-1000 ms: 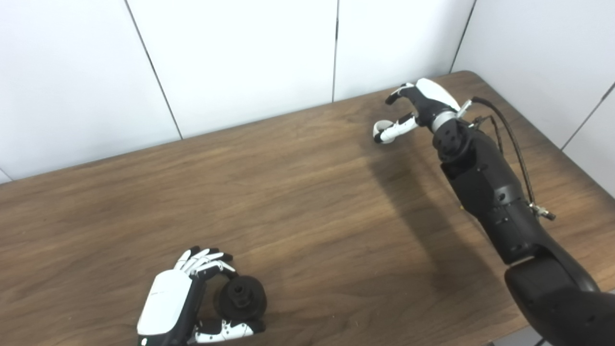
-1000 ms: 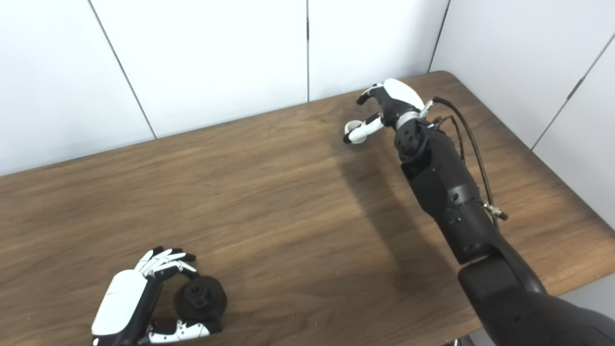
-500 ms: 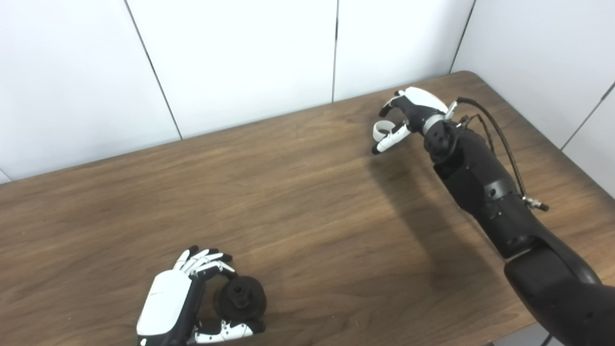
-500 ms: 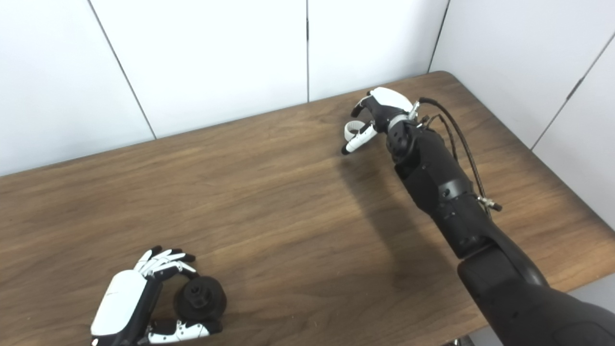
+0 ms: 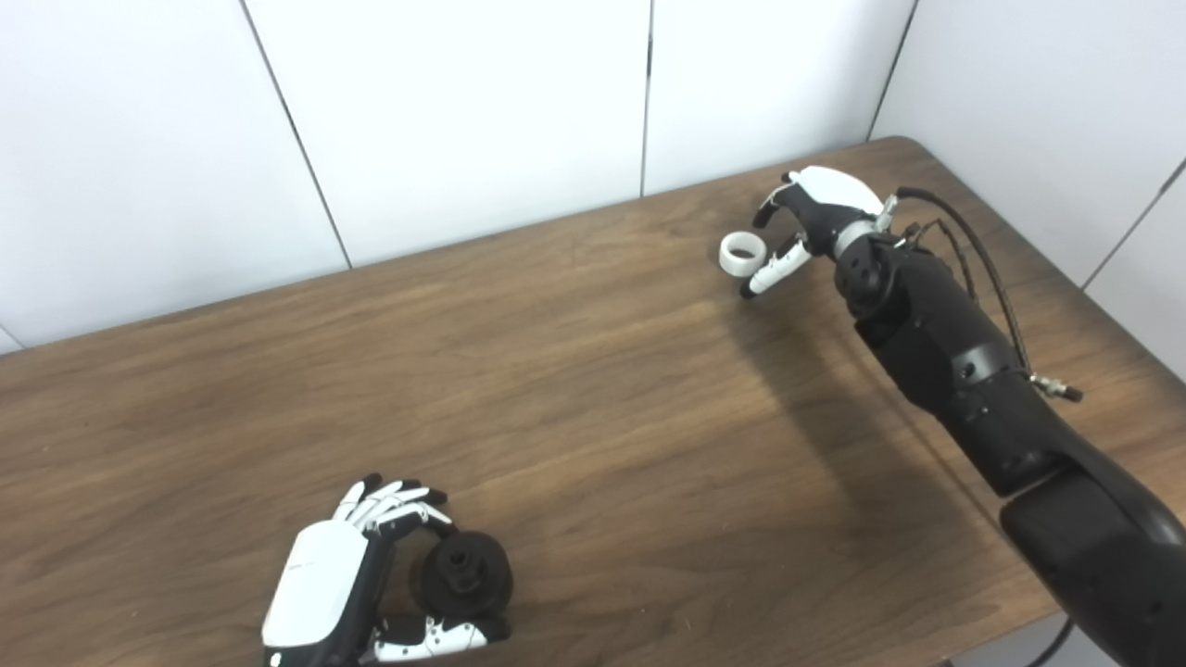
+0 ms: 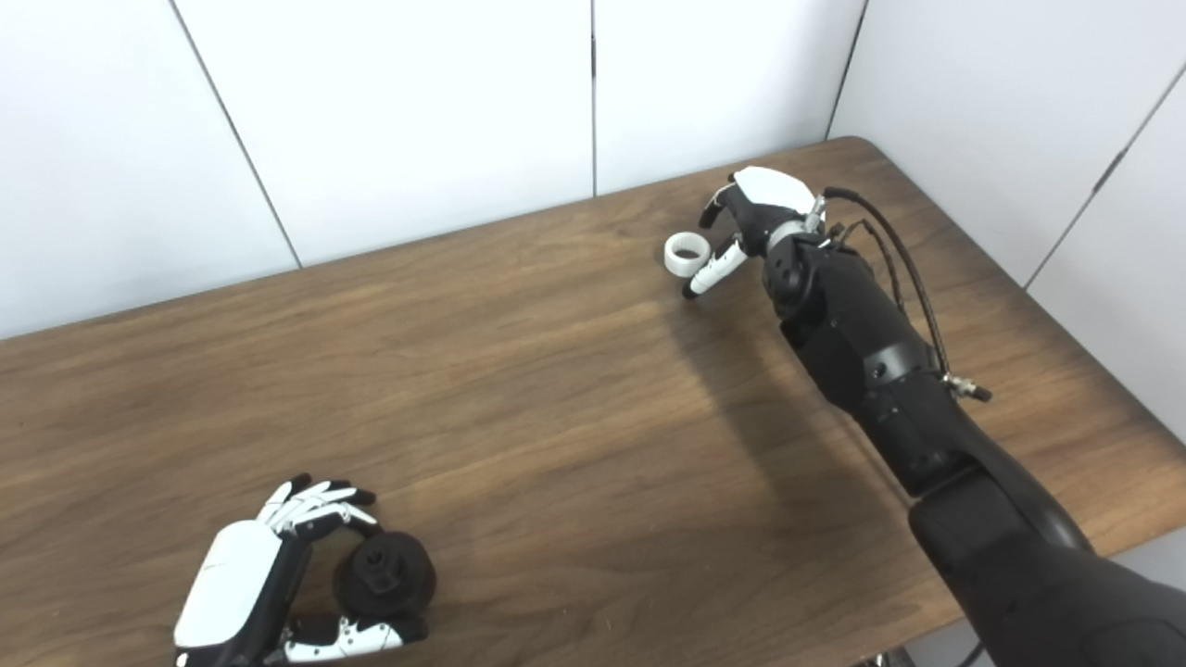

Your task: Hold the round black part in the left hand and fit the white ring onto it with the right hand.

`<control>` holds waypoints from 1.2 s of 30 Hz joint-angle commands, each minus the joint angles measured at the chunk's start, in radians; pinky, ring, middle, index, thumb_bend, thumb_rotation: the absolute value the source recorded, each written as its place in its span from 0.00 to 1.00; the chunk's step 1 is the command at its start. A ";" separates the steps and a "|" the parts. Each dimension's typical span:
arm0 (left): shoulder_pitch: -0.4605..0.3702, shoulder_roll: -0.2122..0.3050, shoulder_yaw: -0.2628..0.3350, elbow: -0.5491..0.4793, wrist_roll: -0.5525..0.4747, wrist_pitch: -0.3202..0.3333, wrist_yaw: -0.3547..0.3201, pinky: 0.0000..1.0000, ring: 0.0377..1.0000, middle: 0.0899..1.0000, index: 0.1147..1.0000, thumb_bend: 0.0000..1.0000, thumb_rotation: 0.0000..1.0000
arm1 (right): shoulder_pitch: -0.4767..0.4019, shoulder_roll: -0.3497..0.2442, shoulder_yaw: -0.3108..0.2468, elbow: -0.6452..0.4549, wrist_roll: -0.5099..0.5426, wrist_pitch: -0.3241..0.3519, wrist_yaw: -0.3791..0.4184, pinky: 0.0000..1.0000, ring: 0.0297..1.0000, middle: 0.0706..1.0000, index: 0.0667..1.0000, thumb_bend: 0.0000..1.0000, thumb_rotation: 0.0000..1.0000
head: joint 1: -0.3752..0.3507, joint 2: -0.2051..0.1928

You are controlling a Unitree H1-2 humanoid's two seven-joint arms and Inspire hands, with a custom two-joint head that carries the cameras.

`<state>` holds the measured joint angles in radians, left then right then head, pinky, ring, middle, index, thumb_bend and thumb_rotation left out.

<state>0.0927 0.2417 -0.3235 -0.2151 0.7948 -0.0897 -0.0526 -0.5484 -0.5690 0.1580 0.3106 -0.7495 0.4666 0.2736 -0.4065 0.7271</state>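
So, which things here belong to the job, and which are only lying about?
For the job:
- round black part, held in the left hand
- white ring, on the table beside the right hand

Lying about:
- nothing; only the wooden table itself

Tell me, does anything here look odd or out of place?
Nothing stands out. The left hand grips the round black part. The white ring lies flat on the table beside the right hand, unbroken.
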 commanded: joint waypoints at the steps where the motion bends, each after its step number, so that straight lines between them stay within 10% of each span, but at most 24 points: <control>1: 0.007 0.006 0.006 -0.006 0.004 0.012 -0.009 0.96 0.83 0.74 0.42 0.52 0.05 | -0.037 -0.033 -0.004 -0.027 -0.003 -0.008 -0.029 1.00 1.00 0.99 0.68 0.91 0.25 | 0.000 0.001; 36: 0.005 0.003 0.002 -0.007 0.009 0.014 -0.018 0.96 0.83 0.75 0.42 0.52 0.05 | -0.063 -0.026 0.036 0.012 0.030 -0.023 -0.066 1.00 1.00 0.96 0.67 0.90 0.26 | 0.010 0.004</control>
<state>0.0928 0.2381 -0.3232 -0.2152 0.7955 -0.0892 -0.0577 -0.5600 -0.5695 0.1989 0.3315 -0.7145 0.4625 0.2393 -0.3958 0.7302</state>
